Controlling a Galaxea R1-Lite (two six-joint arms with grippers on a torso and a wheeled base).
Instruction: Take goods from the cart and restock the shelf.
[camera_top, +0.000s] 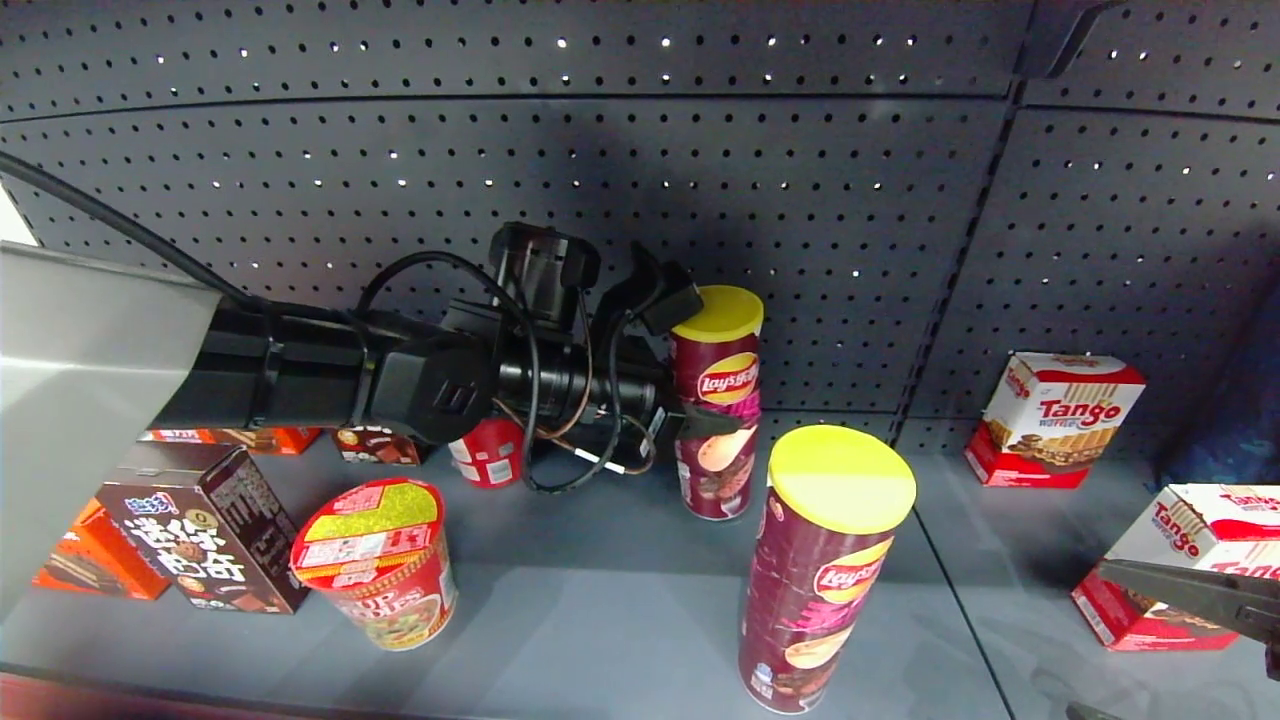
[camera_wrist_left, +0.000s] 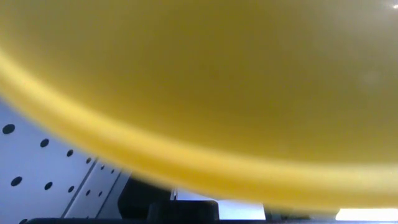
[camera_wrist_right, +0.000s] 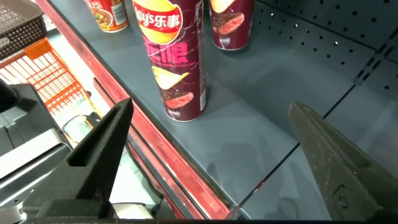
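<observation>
Head view shows the left claw (camera_top: 702, 418) closed around the middle of the rear chip can (camera_top: 716, 380), with one finger crossing the can's front and the other hidden behind it. The can stands upright in the grasp. Its base is at or just above the shelf (camera_top: 600, 610), and I cannot tell whether it touches. In the left wrist view the can's yellow lid (camera_wrist_left: 205, 93) sits right against the lens. A second chip can (camera_top: 822, 580) stands apart from this claw, nearer the shelf's front edge. A red tub (camera_top: 488, 452) sits below the claw's wrist, just beside the arm. The right claw (camera_wrist_right: 208, 118) hangs wide open and empty off the shelf's front edge, with the second can beyond its fingers.

The step in hand looks like setting down and letting go. To do it well, make sure the base rests flat, then open both fingers evenly. Draw the left claw back level along its arm, so that no finger tips the tall can and the wrist misses the tub.
</observation>
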